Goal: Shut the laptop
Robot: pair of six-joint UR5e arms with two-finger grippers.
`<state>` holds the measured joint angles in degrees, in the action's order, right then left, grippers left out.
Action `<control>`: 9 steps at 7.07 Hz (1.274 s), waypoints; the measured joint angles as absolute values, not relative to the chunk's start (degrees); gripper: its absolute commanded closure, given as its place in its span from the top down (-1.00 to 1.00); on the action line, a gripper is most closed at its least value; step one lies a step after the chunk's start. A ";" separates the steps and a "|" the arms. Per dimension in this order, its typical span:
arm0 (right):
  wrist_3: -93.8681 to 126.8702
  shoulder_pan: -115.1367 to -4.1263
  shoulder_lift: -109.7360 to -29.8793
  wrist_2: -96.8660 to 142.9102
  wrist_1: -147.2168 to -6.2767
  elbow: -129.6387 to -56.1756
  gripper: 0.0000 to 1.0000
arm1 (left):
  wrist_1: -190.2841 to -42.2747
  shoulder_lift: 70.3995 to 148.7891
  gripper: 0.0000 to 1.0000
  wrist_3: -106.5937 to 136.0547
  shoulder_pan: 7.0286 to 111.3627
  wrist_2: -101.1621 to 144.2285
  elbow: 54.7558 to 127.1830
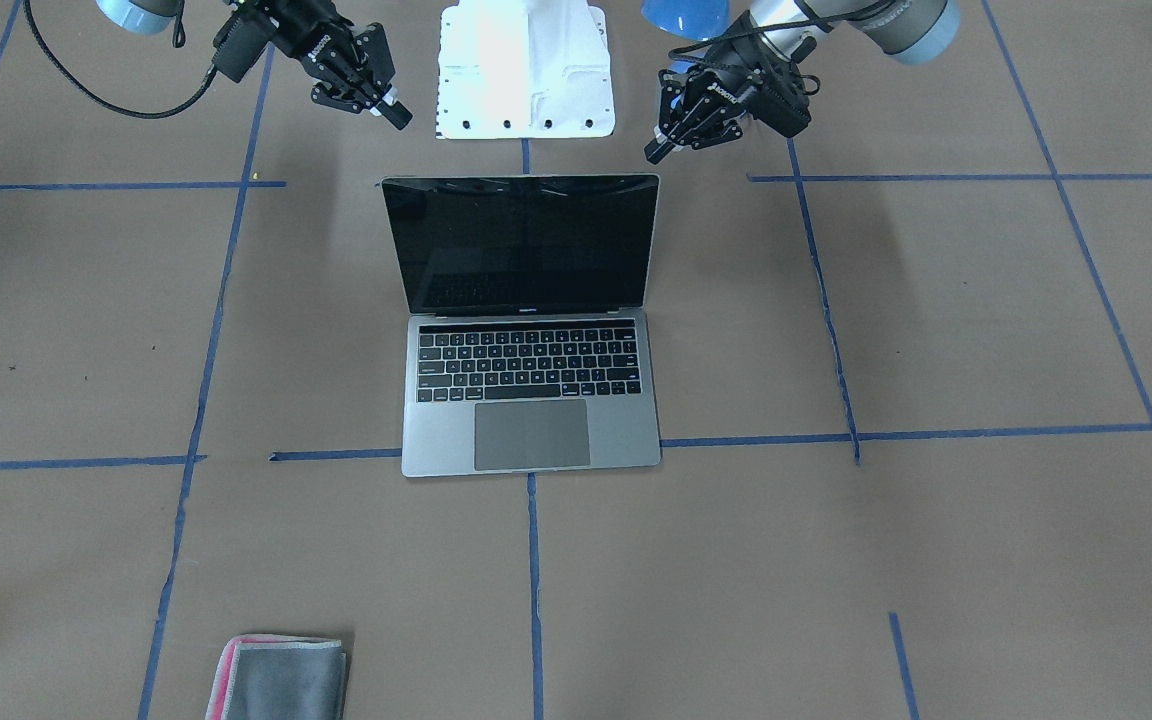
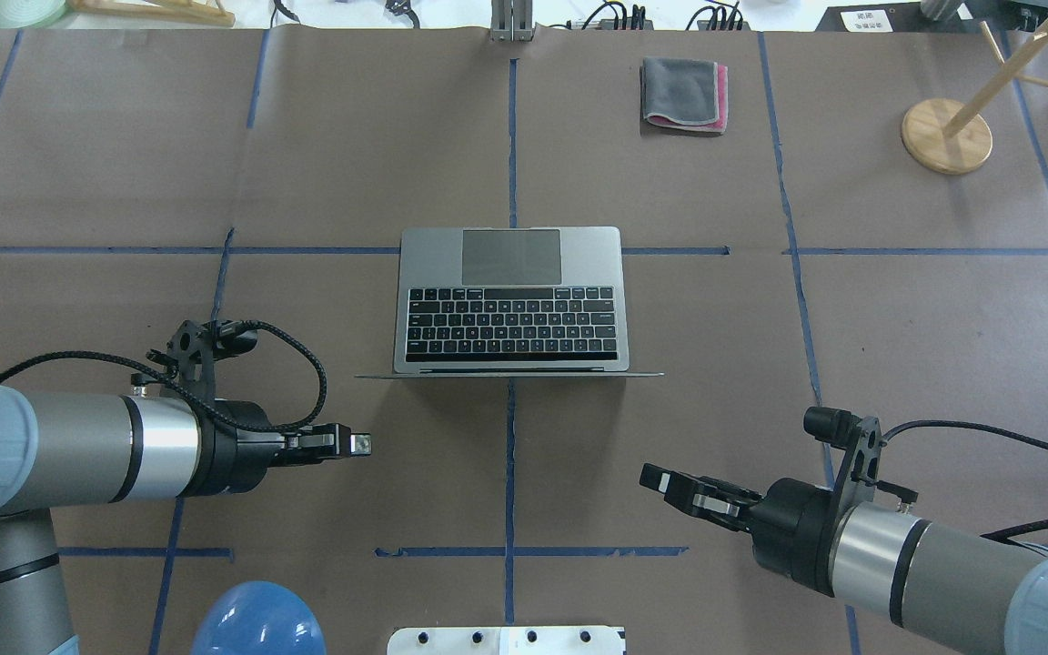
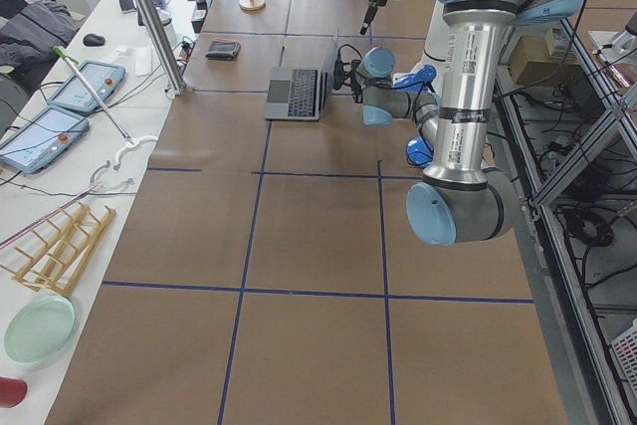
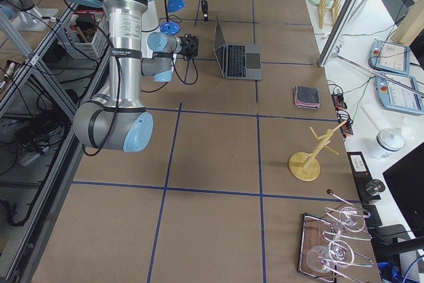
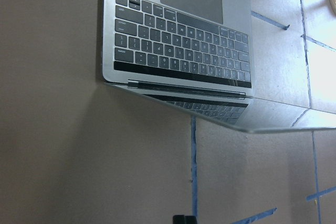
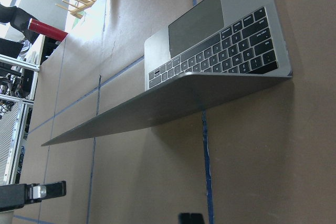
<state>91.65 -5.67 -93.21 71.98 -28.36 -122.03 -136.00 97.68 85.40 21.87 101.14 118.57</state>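
Observation:
The space-grey laptop point(image 2: 510, 300) sits open at the table's middle, its keyboard facing away from me and its black screen point(image 1: 524, 245) standing about upright. It also shows in the left wrist view point(image 5: 178, 40) and the right wrist view point(image 6: 220, 51). My left gripper point(image 2: 356, 443) hovers behind the lid, to its left, shut and empty. My right gripper point(image 2: 656, 478) hovers behind the lid, to its right, shut and empty. Neither touches the laptop. In the front-facing view the left gripper point(image 1: 658, 150) and the right gripper point(image 1: 398, 115) flank the lid's top corners.
A folded grey cloth with a pink edge point(image 2: 683, 94) lies beyond the laptop. A wooden stand on a round base point(image 2: 945, 135) is at the far right. The white robot base plate point(image 2: 506, 639) and a blue dome point(image 2: 256, 623) sit at the near edge.

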 measured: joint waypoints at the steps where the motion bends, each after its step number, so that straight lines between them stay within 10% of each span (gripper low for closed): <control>1: 91.67 -5.66 -92.69 71.75 -28.45 -121.68 -0.93 | -134.57 99.01 -1.00 85.45 21.73 99.75 118.48; 9: 91.57 -11.63 -84.09 69.87 -44.01 -120.44 -0.98 | -133.33 101.07 -1.00 87.89 21.45 97.73 117.68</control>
<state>91.57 -11.63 -84.09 69.87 -44.01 -120.44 -133.33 101.07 87.89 21.45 97.73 117.68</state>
